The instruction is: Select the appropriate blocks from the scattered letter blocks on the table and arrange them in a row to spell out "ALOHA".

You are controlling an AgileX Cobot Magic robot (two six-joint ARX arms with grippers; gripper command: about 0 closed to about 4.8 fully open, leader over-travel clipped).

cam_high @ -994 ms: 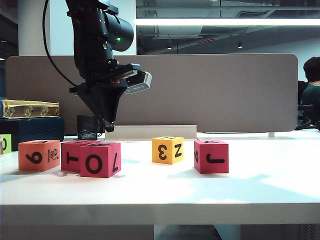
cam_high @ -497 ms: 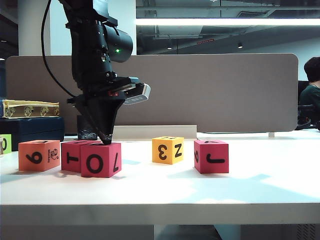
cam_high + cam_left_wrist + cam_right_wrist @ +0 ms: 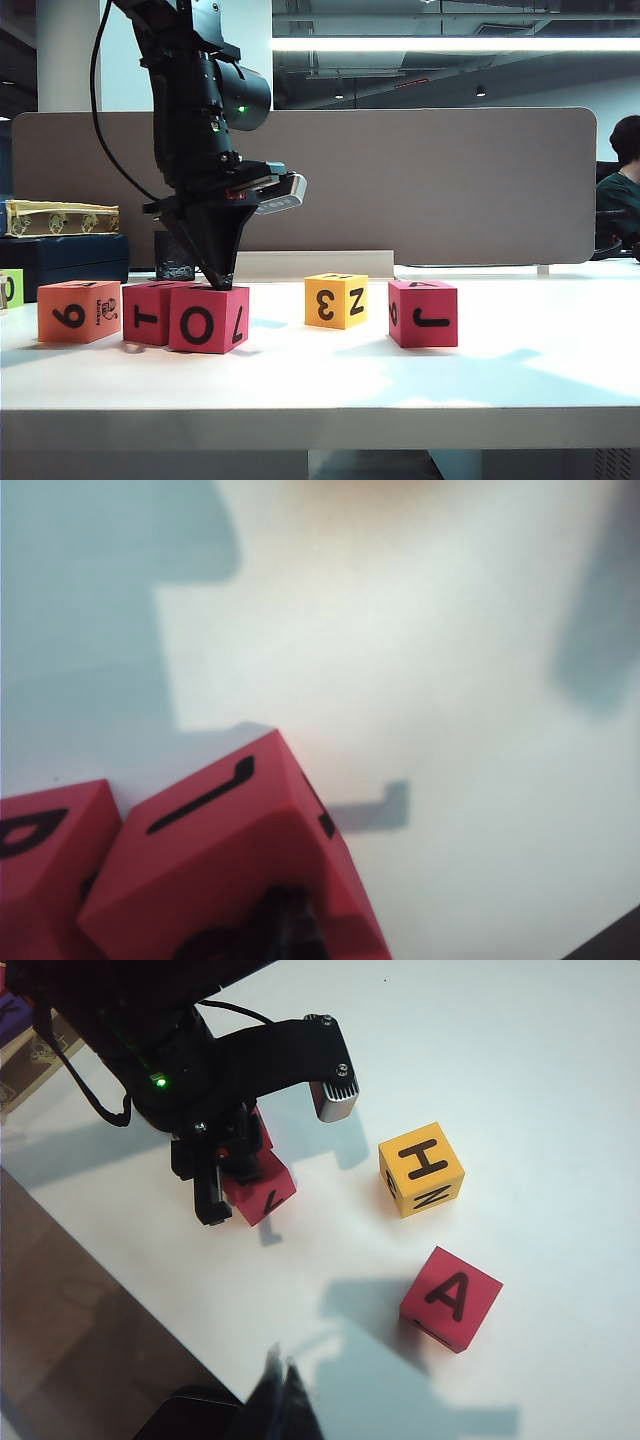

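The left gripper [image 3: 223, 283] is seen pointing straight down at the left of the table [image 3: 500, 380], its jaws pressed shut into a single tip that rests on the top face of the magenta block marked O and 7 [image 3: 208, 318]. Nothing is clamped between the jaws; only the tip meets that top face. In the left wrist view the same block [image 3: 230, 860] is found right under the camera, with the dark closed tip [image 3: 285, 925] against its upper face and a second magenta block [image 3: 45, 860] just beside it.

Along the near left part of the table a row is made up: the orange block with a 6 [image 3: 78, 311] at far left, then the magenta block with a T [image 3: 148, 312], then the O block touching it and set slightly nearer the front edge. Well apart, towards the middle, the yellow block showing 3 and Z [image 3: 335, 300] is placed, and to its right the magenta block showing a J [image 3: 422, 313].

The right gripper [image 3: 280, 1400] is held high above the table's edge, its jaws closed on nothing. From its wrist view the yellow block [image 3: 421, 1169] is shown with H on top and the magenta one [image 3: 451, 1298] with A on top.

A lime-green cube [image 3: 10, 288] is glimpsed at the far left edge.
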